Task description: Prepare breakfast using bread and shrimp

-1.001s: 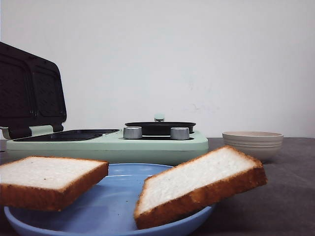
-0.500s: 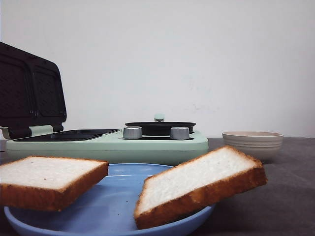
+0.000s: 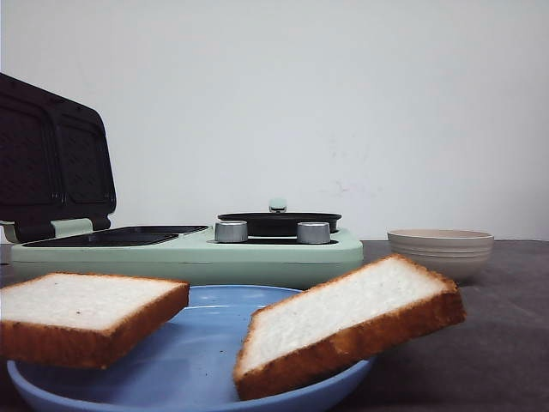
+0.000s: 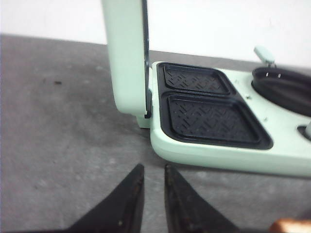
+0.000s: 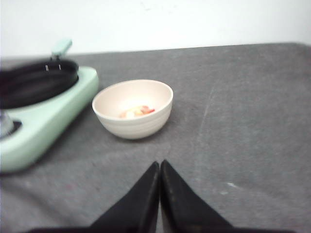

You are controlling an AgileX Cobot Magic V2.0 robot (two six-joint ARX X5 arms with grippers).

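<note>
Nothing is changing since a second ago; two thick white bread slices are lying on the near blue plate; pinkish shrimp is sitting in the right cream bowl; left gripper is narrowly parted, right gripper is pressed closed, both empty; work is not yet starting.

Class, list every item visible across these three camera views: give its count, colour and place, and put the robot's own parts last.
bread: two slices, white with brown crust, on the plate's rim.
plate: one, blue, nearest the front camera.
sandwich maker: one, pale green, lid open, behind the plate.
knobs: two, silver, on the maker.
pan: one, black, on the maker's right half.
bowl: one, cream, right of the maker.
shrimp: pinkish pieces, count unclear, inside the bowl.
table: grey.
left gripper: black, slightly open.
right gripper: black, shut.
</note>
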